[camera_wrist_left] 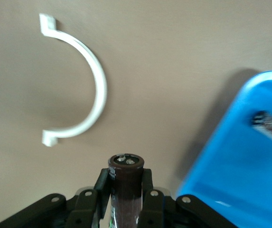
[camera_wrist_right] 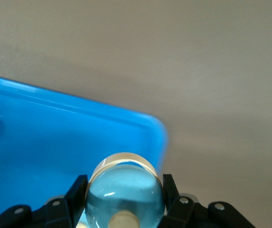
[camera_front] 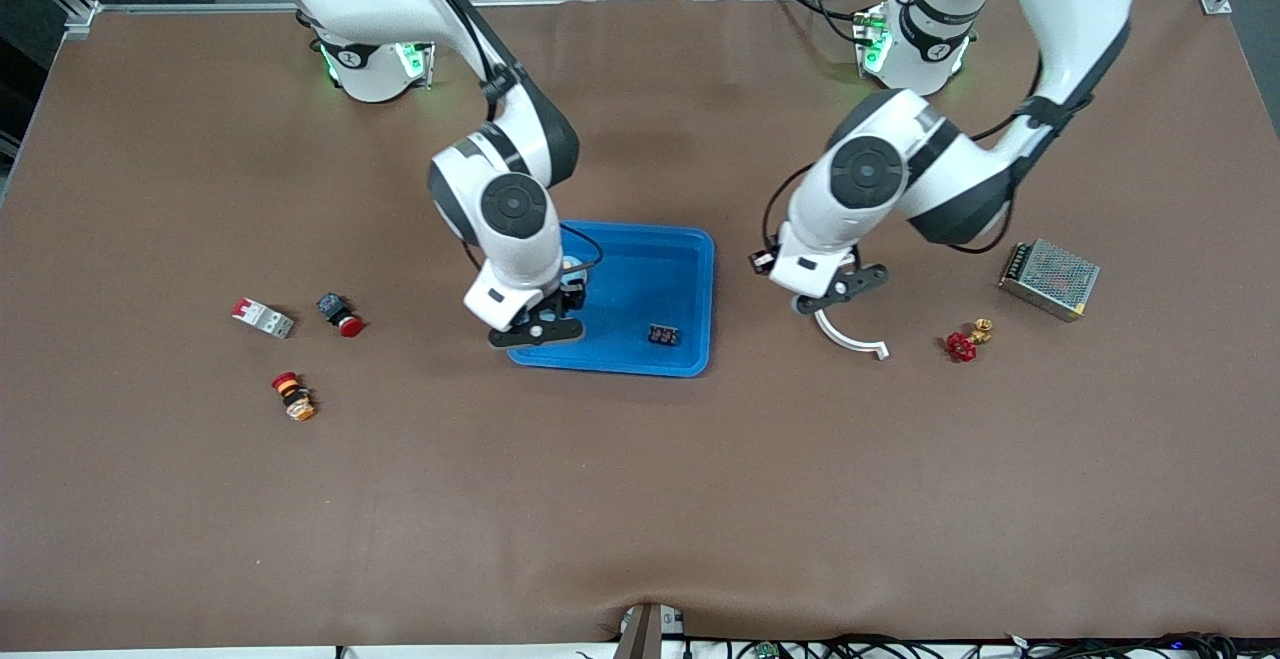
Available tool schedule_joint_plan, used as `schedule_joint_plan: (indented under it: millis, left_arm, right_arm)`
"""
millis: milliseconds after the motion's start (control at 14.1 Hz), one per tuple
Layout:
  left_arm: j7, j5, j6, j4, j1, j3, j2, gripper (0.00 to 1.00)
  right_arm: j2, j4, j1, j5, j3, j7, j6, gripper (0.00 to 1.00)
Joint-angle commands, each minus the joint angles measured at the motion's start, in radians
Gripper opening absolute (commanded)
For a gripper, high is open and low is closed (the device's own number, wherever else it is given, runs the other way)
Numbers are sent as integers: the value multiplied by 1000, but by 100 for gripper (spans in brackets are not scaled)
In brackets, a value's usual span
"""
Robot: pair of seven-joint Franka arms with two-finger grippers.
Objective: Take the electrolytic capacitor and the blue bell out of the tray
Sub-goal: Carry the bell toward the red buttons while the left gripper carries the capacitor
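My right gripper (camera_front: 540, 324) is over the blue tray (camera_front: 700, 299), at its corner toward the right arm's end. In the right wrist view it (camera_wrist_right: 125, 184) is shut on the bell (camera_wrist_right: 125, 197), a shiny rounded dome, above the tray's floor (camera_wrist_right: 55, 133). My left gripper (camera_front: 835, 291) is over the bare table between the tray and a white curved bracket (camera_front: 850, 337). In the left wrist view it (camera_wrist_left: 126, 175) is shut on the capacitor (camera_wrist_left: 126, 190), a dark brown cylinder with two metal terminals on its end. The tray's rim (camera_wrist_left: 240, 171) is beside it.
A small black part (camera_front: 664, 335) lies in the tray. A red valve (camera_front: 962, 345), a brass fitting (camera_front: 983, 329) and a metal mesh box (camera_front: 1049, 278) lie toward the left arm's end. A breaker (camera_front: 262, 317) and two push buttons (camera_front: 340, 315) (camera_front: 293, 396) lie toward the right arm's end.
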Motion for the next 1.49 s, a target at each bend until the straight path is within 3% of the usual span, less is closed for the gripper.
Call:
schedule_joint_plan:
  millis: [0, 284, 567, 993, 1418]
  left_arm:
    - [114, 96, 75, -133, 79, -22, -58, 0]
    - [128, 307, 316, -304, 201, -22, -52, 0]
    - [147, 429, 378, -335, 296, -20, -21, 0]
    - [135, 643, 447, -361, 401, 4, 74, 0]
    - [92, 657, 445, -361, 401, 35, 164, 0]
  right_arm:
    - [-92, -8, -166, 1, 15, -304, -84, 40]
    - [-92, 82, -399, 3, 13, -739, -163, 40]
    - [-36, 102, -576, 45, 13, -1054, -141, 40]
    - [95, 103, -686, 115, 13, -1337, -42, 40]
    - [173, 102, -737, 113, 12, -1463, 52, 40]
